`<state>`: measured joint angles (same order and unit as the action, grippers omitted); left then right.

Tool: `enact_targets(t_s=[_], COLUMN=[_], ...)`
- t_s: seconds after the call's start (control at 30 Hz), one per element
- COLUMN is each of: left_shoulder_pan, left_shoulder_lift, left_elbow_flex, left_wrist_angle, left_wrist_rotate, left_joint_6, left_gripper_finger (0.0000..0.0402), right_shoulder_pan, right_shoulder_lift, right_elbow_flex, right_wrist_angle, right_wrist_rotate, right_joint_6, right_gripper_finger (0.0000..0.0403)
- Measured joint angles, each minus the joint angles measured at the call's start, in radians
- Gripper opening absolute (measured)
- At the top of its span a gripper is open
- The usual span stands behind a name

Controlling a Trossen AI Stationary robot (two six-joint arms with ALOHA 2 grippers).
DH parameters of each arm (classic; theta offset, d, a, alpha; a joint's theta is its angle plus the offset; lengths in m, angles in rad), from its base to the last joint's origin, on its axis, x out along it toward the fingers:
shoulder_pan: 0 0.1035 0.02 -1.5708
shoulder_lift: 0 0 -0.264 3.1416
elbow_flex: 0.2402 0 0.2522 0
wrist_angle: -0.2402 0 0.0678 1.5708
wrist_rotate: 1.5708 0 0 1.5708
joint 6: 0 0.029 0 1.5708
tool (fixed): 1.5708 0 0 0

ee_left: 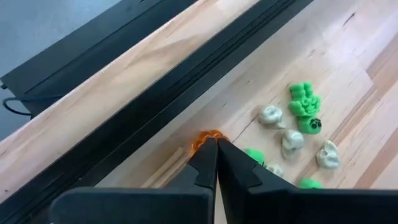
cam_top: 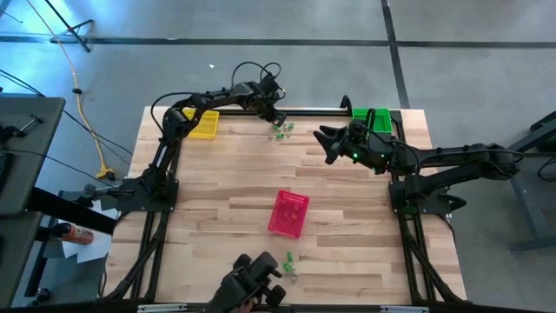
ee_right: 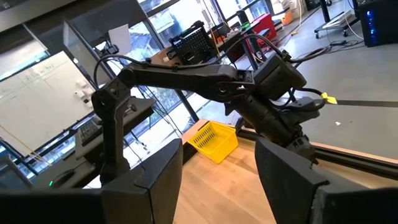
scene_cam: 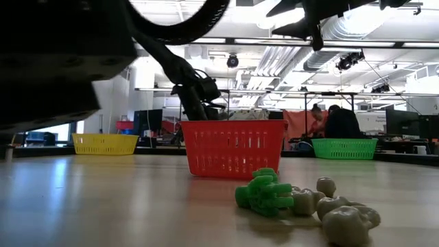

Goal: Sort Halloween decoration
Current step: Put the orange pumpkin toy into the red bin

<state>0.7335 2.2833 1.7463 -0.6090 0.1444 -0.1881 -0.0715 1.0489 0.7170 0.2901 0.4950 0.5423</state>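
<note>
Pale wood planks: your left gripper (ee_left: 216, 146), at twelve o'clock, pinches an orange trinket (ee_left: 208, 137); your right gripper (ee_right: 217, 162) hangs agape, empty.

Yellow basket (cam_top: 205, 124), green basket (cam_top: 372, 118), pink-red basket (cam_top: 288, 213), green and pale trinkets (ee_left: 297, 127), orange trinket (ee_left: 206, 137)

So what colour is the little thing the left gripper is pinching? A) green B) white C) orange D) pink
C: in the left wrist view, the left gripper has its fingers shut on a small orange trinket poking out at the tips, while the green trinkets and pale skulls lie loose on the table.
</note>
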Motion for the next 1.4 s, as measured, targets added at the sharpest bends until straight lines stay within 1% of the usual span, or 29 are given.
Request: enact_targets(t_s=[0.17, 0.4, 0.73, 1.0, 1.27, 1.4], left_shoulder_pan=[0.013, 0.024, 0.001, -0.081, -0.207, -0.273], left_shoulder_lift=[-0.015, -0.041, -0.052, -0.053, -0.053, -0.053], left_elbow_flex=[0.0, -0.003, -0.003, -0.002, -0.002, -0.002], left_wrist_angle=[-0.073, -0.19, -0.325, -0.398, -0.436, -0.441], left_wrist_rotate=[-0.017, -0.085, -0.086, -0.083, -0.079, -0.075], left_joint_6=[0.044, 0.112, 0.114, 0.085, 0.047, 0.032], left_gripper_finger=[0.0, 0.0, 0.0, 0.0, 0.0, 0.0], right_shoulder_pan=[0.0, -0.001, -0.001, -0.001, -0.001, -0.001], right_shoulder_lift=[0.0, 0.0, 0.0, 0.0, 0.0, 0.0], right_elbow_flex=[0.0, 0.0, 0.0, 0.0, 0.0, 0.0], right_wrist_angle=[-0.007, -0.01, -0.011, -0.012, -0.016, -0.016], right_wrist_rotate=[0.0, 0.0, 0.001, 0.001, 0.001, 0.001], right_joint_6=[0.0, -0.003, -0.026, -0.054, -0.058, -0.087], right_gripper_finger=[0.0197, 0.0197, 0.0197, 0.0197, 0.0197, 0.0197])
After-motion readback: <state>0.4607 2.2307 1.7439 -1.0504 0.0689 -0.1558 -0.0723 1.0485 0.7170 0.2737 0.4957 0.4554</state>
